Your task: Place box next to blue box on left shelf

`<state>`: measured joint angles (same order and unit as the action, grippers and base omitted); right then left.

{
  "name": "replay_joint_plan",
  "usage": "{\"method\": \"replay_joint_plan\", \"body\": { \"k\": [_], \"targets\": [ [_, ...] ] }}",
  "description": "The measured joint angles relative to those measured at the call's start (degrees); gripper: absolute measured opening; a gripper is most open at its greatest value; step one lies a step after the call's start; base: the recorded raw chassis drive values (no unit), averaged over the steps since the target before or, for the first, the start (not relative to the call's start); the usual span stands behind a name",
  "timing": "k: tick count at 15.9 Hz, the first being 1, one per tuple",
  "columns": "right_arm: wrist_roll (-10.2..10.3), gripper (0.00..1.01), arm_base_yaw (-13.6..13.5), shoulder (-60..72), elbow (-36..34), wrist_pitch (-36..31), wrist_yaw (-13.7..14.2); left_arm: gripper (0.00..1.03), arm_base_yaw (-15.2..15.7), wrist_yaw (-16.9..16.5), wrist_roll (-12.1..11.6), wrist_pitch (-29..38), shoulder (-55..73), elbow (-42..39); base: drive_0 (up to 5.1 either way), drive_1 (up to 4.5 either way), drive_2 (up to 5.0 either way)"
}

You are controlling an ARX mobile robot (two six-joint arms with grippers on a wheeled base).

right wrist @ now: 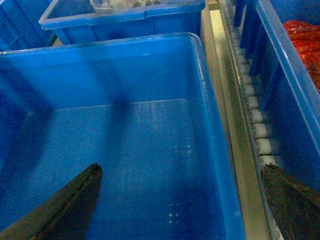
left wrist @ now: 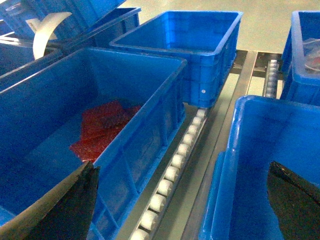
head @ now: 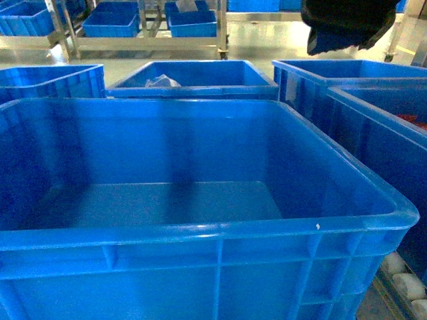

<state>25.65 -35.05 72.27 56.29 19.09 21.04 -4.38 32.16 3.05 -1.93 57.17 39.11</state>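
Note:
The box [head: 200, 200] is a large, empty bright-blue crate with deep walls that fills the head view. It also shows in the right wrist view [right wrist: 125, 145]. My right gripper [right wrist: 182, 167] is open above the box's right wall, with one finger over the box's inside and the other over the roller rail [right wrist: 252, 115]. My left gripper [left wrist: 182, 167] is open above a roller rail [left wrist: 175, 160], between a crate with red bags [left wrist: 100, 125] and another blue crate [left wrist: 270, 145]. Shallow blue trays [head: 110, 20] sit on a metal shelf at the back.
Blue crates crowd the box: one behind with clear plastic inside [head: 193, 77], one at the left [head: 47, 80], two at the right [head: 373, 113]. A dark shape [head: 347, 27] hangs at the upper right of the head view.

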Motion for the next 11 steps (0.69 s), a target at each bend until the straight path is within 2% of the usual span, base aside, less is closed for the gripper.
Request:
{"method": "replay_joint_plan", "body": {
  "k": [2,4,5,6,7,8,9,10,11],
  "targets": [
    [-0.1,0.98,-1.5,0.1,-0.3,-1.4,0.3,0.98,-0.8,0.0,0.0,-1.1,-0.7,-0.7,0.0,0.0,0.0],
    [0.0,0.98,-1.7,0.1,-1.1,-3.1,3.4,0.98,-3.0,3.9,-0.1,-0.3,-1.7,-2.6,0.0,0.0,0.0],
    [0.0,0.98,-1.7,0.1,-1.2,-3.1,3.6,0.98,-3.0,4.1,-0.1,0.0,-1.7,-2.6,0.0,0.0,0.0],
    [-1.3,0.96,-1.7,-0.1,-2.8,-8.6,5.3,0.98,-3.0,4.1,-0.2,0.3,-1.8,-2.7,0.0,0.0,0.0],
    [-7.5,0.84,-0.9,-2.8,-11.2,-27.8,10.6,0.87,1.6,-9.5,-1.6,14.8,-4.0,-8.2,0.0,0.0,0.0],
    [-15.2,0.71,1.8,-7.8,-20.9,-39.8,10.5,0.75,4.9,-20.2,-1.9,23.9,-7.4,-14.7,0.0,0.0,0.0],
    [-20.0,0.58,5.9,-11.8,-27.3,-48.3,9.3,0.63,5.1,-28.1,-2.0,29.1,-9.2,-18.6,0.0,0.0,0.0],
    [-22.7,0.43,8.8,-16.0,-32.2,-52.2,5.8,0.48,3.7,-32.5,-2.1,30.6,-10.9,-21.5,0.0,0.0,0.0],
    [-23.8,0.31,11.2,-19.6,-36.0,-52.2,2.7,0.36,4.1,-32.3,-2.2,30.8,-12.8,-24.0,0.0,0.0,0.0]
  ]
}}
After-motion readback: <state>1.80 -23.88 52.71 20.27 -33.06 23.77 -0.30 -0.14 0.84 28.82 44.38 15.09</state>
